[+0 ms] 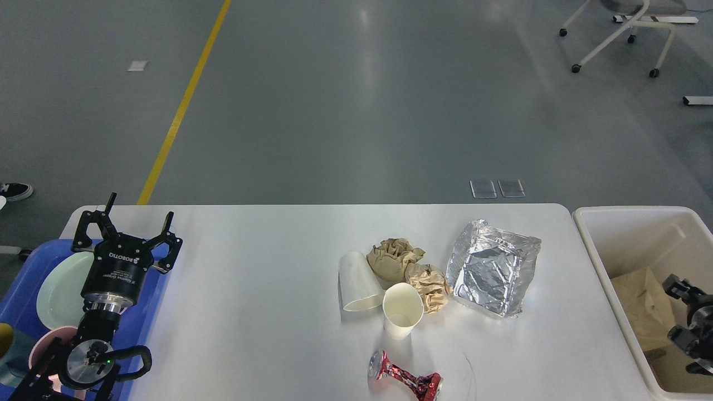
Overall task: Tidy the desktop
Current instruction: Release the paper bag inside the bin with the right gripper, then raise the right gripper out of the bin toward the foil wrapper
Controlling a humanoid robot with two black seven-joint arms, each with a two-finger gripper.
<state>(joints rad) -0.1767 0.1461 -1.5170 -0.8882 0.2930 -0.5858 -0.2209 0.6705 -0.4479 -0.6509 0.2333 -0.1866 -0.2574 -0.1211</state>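
The white desktop (250, 267) fills the lower view. On it lie a tipped white paper cup (356, 281), an upright white paper cup (402, 311), two crumpled brown paper balls (392, 258) (429, 285), a silver foil bag (493, 267) and a crushed red can (405, 380). My left gripper (138, 218) is open and empty, held above the desktop's far left corner by the blue tray (147, 312). My right gripper (677, 309) is at the right edge over the cream bin (599, 262); its fingers are dark and cut off.
The blue tray holds a pale green plate (61, 287), a pink bowl (47, 345) and a dark cup (11, 356). The cream bin holds brown paper (640, 301). A wheeled chair base (618, 33) stands far back right. A yellow floor line (184, 106) runs behind.
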